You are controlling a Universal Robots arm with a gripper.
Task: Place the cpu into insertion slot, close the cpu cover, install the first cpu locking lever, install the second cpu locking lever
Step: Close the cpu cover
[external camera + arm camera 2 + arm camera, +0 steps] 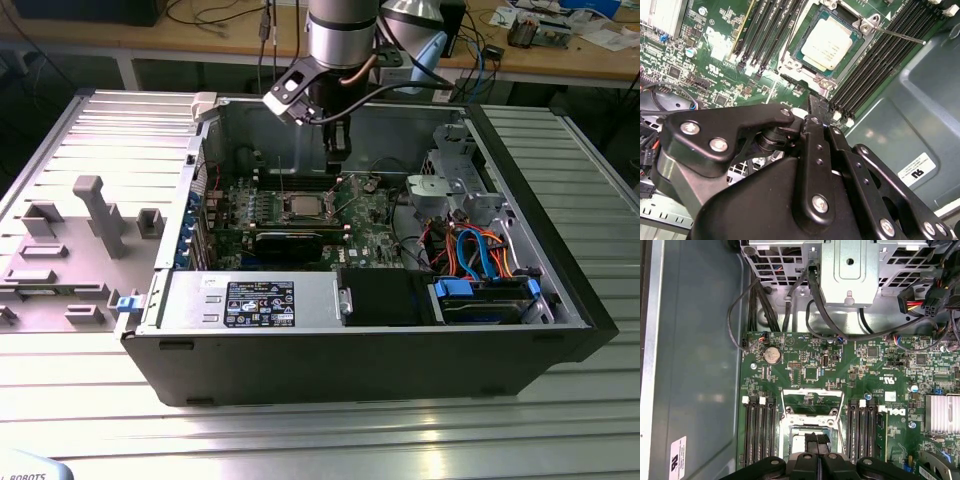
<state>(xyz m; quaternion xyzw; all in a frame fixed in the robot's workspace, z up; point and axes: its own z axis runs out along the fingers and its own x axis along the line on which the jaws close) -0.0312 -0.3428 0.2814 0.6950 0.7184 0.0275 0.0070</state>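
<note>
Cpu point(827, 44) sits in slot point(788, 64), mid-board betw. the memory banks. Cover point(812, 390) is flipped up and a lever point(900, 36) sticks out free, so cover-closing looks like the step in hand. Gripper point(817, 439) hovers just over slot, fingers pressed together, holding nothing. Closing prob. needs a push on cover's free edge w/o scraping cpu. Printed sticker point(915, 167) on case wall, label point(260, 302) on psu.
</note>
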